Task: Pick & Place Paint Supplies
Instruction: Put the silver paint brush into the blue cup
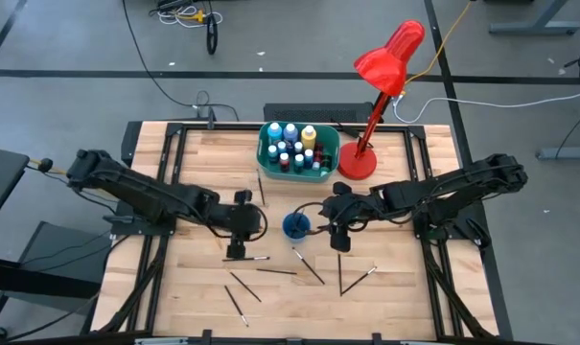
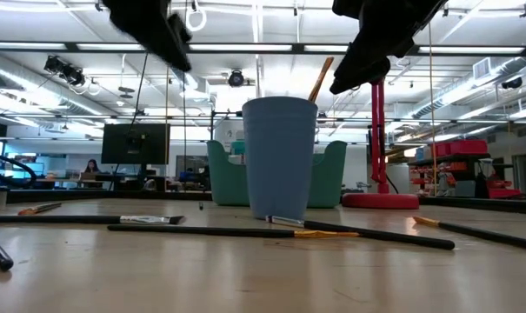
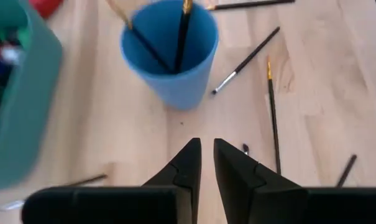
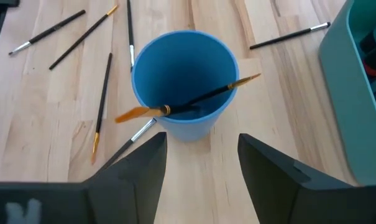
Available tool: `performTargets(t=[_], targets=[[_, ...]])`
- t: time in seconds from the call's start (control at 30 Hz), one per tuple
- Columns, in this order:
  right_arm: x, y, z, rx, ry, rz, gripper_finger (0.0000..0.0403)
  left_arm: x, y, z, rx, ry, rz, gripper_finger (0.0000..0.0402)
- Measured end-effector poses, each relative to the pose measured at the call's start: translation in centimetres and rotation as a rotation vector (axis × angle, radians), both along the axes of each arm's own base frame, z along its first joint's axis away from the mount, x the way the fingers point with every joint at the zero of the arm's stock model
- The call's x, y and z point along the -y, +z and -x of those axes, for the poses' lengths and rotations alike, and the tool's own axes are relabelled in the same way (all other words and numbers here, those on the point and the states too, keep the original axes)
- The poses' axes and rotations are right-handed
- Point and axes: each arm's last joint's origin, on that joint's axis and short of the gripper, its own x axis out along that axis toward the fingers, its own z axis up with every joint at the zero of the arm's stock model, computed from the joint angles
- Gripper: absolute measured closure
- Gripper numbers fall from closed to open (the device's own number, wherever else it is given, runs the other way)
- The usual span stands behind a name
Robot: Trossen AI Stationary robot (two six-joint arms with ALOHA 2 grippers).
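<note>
A blue cup (image 1: 296, 226) stands upright at the table's middle with two paintbrushes (image 3: 178, 37) leaning inside it. Several more thin paintbrushes (image 1: 309, 266) lie flat on the wood nearer the front edge. Small paint bottles (image 1: 291, 144) stand in the teal tub (image 1: 266, 153) behind the cup. My left gripper (image 3: 206, 146) hovers left of the cup (image 3: 169, 53); its fingers are drawn together to a narrow slit, with nothing between them. My right gripper (image 4: 202, 140) hangs just right of the cup (image 4: 184, 81), half open and empty.
The red desk lamp (image 1: 376, 96) stands at the back right, its base beside the tub. One brush (image 1: 261, 187) lies by the tub's left front corner. Bare wood lies between the cup and both grippers.
</note>
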Motion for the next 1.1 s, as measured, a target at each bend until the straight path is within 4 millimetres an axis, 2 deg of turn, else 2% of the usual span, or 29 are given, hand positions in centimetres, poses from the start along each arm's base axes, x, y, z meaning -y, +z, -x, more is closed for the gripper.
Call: performTargets(t=[0.2, 0.3, 0.53, 0.8, 0.93, 1.1], targets=[[0.0, 0.2, -0.2, 0.026, 0.007, 0.003, 0.0201, 1.1, -6.1, 0.8, 0.143, 0.068, 0.169, 0.035], [-0.1, 0.3, -0.3, 0.043, 0.019, 0.012, 0.0201, 1.5, -8.2, 1.3, 0.209, 0.076, 0.231, 0.035], [-0.1, 0.3, -0.3, 0.042, 0.017, 0.009, 0.0201, 2.4, -11.4, 2.1, 0.28, 0.119, 0.284, 0.035], [-0.1, 0.3, -0.3, 0.045, 0.018, 0.008, 0.0201, 4.7, -15.3, 1.5, 0.289, 0.074, 0.294, 0.035], [-0.1, 0.3, -0.3, 0.044, 0.032, 0.023, 0.0201, 5.2, -17.5, 1.5, 0.289, 0.131, 0.232, 0.035], [-0.1, 0.3, -0.3, 0.042, 0.062, 0.055, 0.0201, 5.4, -18.9, 1.5, 0.283, 0.212, 0.254, 0.035]])
